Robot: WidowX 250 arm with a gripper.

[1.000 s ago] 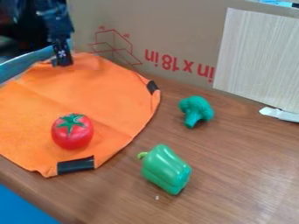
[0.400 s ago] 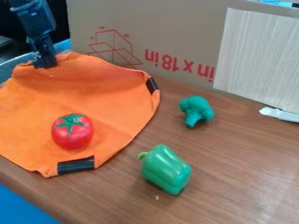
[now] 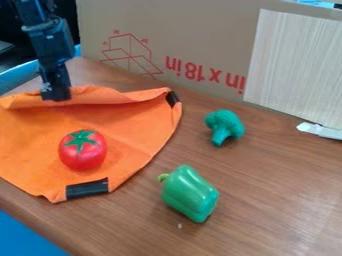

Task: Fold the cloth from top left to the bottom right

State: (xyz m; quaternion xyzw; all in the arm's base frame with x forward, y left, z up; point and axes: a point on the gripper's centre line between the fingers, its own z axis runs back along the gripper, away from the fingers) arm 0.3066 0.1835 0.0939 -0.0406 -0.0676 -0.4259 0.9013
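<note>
At the upper left, the black gripper (image 3: 56,95) is shut on the far edge of the orange cloth (image 3: 127,122). That edge is drawn toward the near side and curls up in a fold, with bare table behind it. The near part of the cloth lies flat, with black patches at its right and near edges. A red tomato (image 3: 83,151) with a green top rests on the cloth's near half.
A green pepper (image 3: 190,193) lies right of the cloth, and a green broccoli (image 3: 224,127) stands farther back. Behind the brown table (image 3: 267,200) rises a cardboard box (image 3: 180,30). A white object (image 3: 320,131) lies at the right edge.
The gripper first shifted left, then came toward the near side, pulling the cloth's far edge with it and uncovering table behind. Tomato, pepper and broccoli have kept their places.
</note>
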